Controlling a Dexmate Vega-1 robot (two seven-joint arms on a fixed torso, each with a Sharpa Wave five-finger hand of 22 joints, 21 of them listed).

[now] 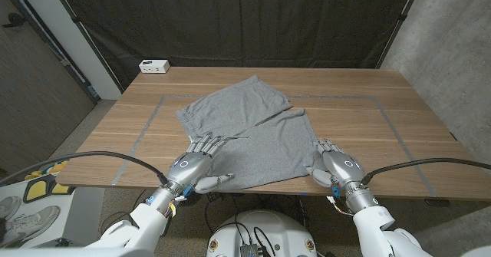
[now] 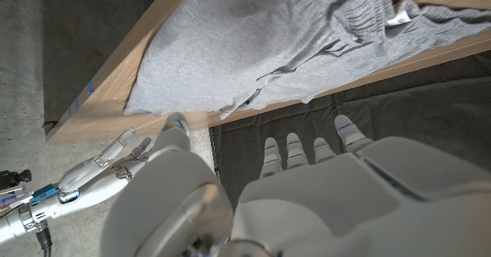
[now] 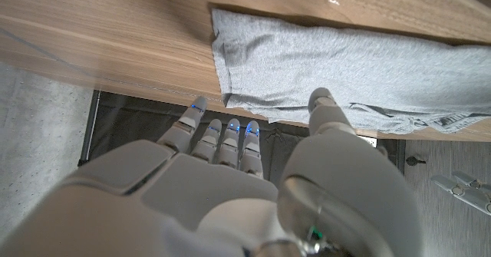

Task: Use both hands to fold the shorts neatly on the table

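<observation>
Looking at the shorts (image 1: 247, 134), I see them spread grey and mostly flat in the middle of the wooden table (image 1: 383, 103), their long axis running on a diagonal: the waistband end lies toward the far left, and the two leg hems reach away from me and to the right, one of them far from the near edge. A shallow split between the legs shows near the right of centre.

My left hand (image 1: 196, 161) sits at the near-left border of the cloth, fingers reaching onto the fabric by the waistband side. In its wrist view the fingers are spread with nothing between them, so I judge it released, touching at most.

My right hand (image 1: 331, 163) stands at the near-right corner, against the hem of the nearer leg. Its wrist view shows the fingers loose and apart just short of the cloth edge, holding nothing.

Both hands are about equally near, each to its own end of the near edge. I judge the coming fold would carry that near edge away from me, across the long axis.

A small white box (image 1: 154, 66) rests at the far-left corner, well apart.
</observation>
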